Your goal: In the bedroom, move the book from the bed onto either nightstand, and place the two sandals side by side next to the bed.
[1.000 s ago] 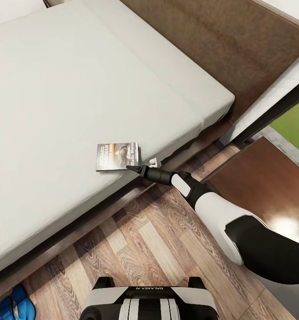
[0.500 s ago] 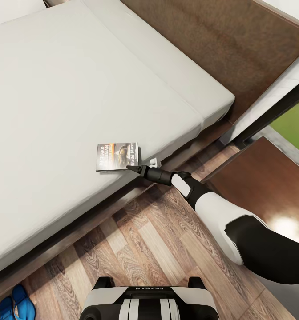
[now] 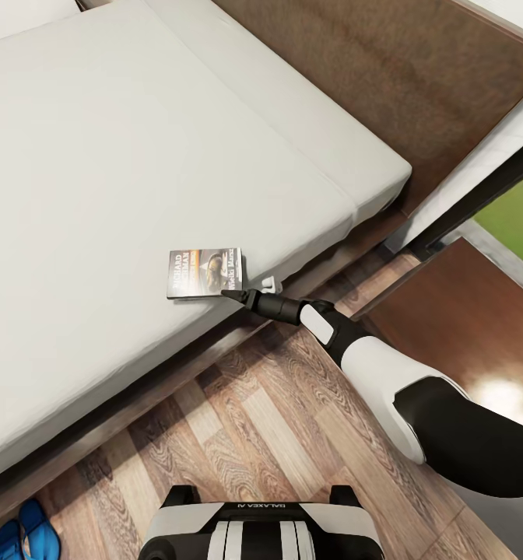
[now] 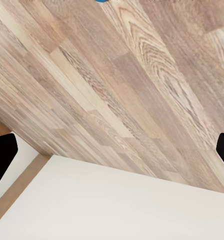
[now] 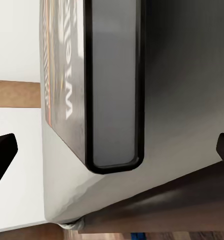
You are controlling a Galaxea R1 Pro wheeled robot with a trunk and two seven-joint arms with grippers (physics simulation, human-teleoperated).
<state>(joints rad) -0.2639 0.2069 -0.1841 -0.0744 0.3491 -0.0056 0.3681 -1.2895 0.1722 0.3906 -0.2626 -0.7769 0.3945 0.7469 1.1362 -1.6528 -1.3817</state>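
The bed (image 3: pixel 137 155) spreads its grey mattress wide, the nightstand (image 3: pixel 464 327) beside its head. The right claw (image 3: pixel 246 292) reaches to the mattress edge, spread wide and gripping nothing, tips flanking the book (image 3: pixel 205 273) lying there. The blue sandals (image 3: pixel 28 533) lie on the floor.

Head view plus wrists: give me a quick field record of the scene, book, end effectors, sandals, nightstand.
book: flat on the bed's mattress, near the edge facing the robot
right end effector: at the book's near corner, fingers apart; in the right wrist view the book's edge lies between the fingertips, not clamped
left end effector: open, over wood floor
sandals: blue pair on the floor by the bed frame
nightstand: dark glossy top, nothing on the part in view
task state: book not yet lifted
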